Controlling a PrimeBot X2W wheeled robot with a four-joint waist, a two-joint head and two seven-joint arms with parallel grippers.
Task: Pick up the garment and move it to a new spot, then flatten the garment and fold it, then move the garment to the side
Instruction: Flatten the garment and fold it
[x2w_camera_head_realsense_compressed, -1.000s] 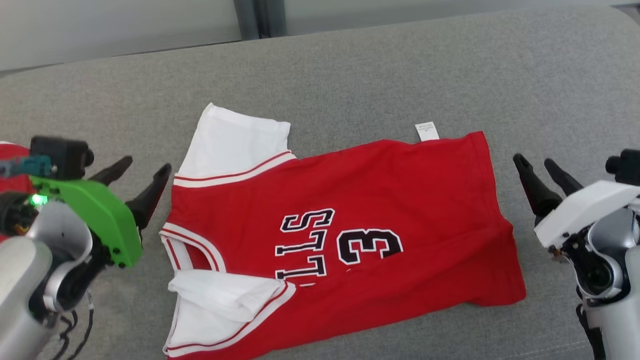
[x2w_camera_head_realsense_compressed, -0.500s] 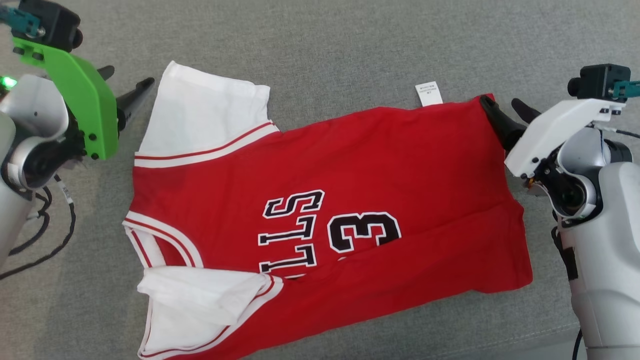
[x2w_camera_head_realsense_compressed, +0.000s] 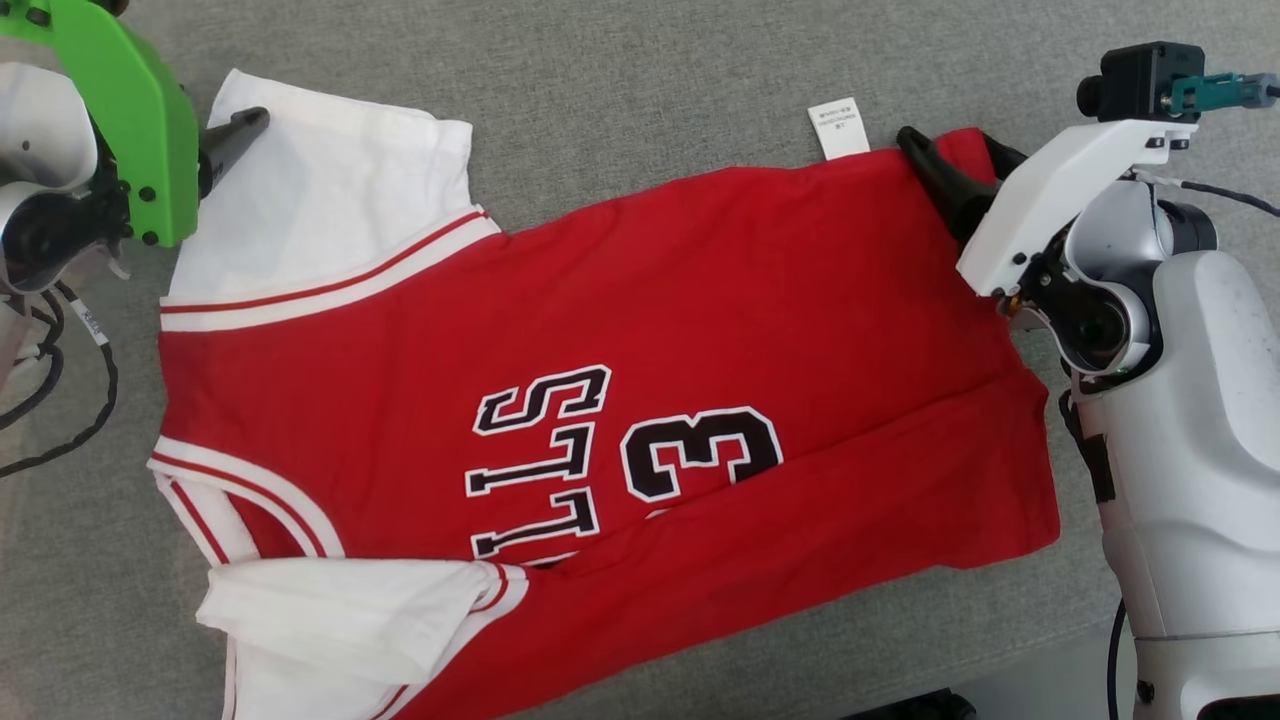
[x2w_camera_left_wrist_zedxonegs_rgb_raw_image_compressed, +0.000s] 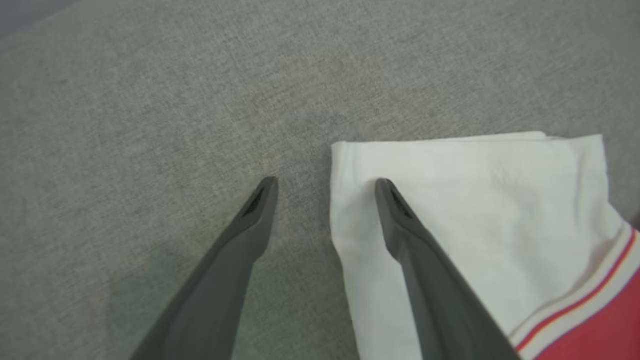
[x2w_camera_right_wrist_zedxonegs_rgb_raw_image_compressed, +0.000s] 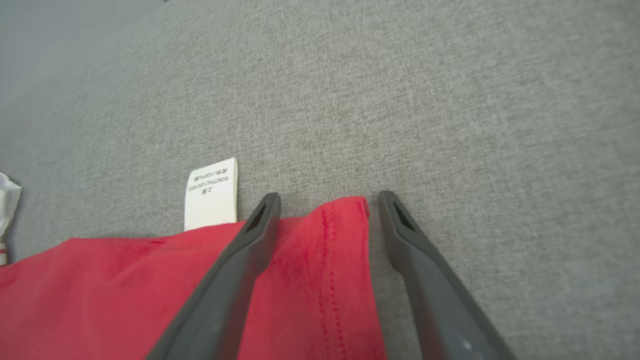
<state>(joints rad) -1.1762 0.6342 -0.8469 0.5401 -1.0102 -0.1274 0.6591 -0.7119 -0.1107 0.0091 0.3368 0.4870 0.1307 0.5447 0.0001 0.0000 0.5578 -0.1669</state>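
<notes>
A grey fabric surface is covered in its middle by the garment, a red jersey laid flat, neck toward the left and hem toward the right. Its far sleeve is spread out, while the near sleeve is doubled over on itself.

The left gripper is placed at the far sleeve's corner with its fingers spread. One tip is set on the white cloth, the other on the bare surface beside it. The right gripper is likewise unclenched, its fingers set astride the far hem corner, just beside the label. Nothing is gripped yet.

A fold from the far edge is judged to be in preparation. Trouble could be caused by a shallow pinch (only the top layer caught), so that the layers part on lifting. It could also be caused by the left tip sliding off so narrow a bite, or by unequal lifts that skew the fold. The doubled near sleeve would be trapped as a lump.
</notes>
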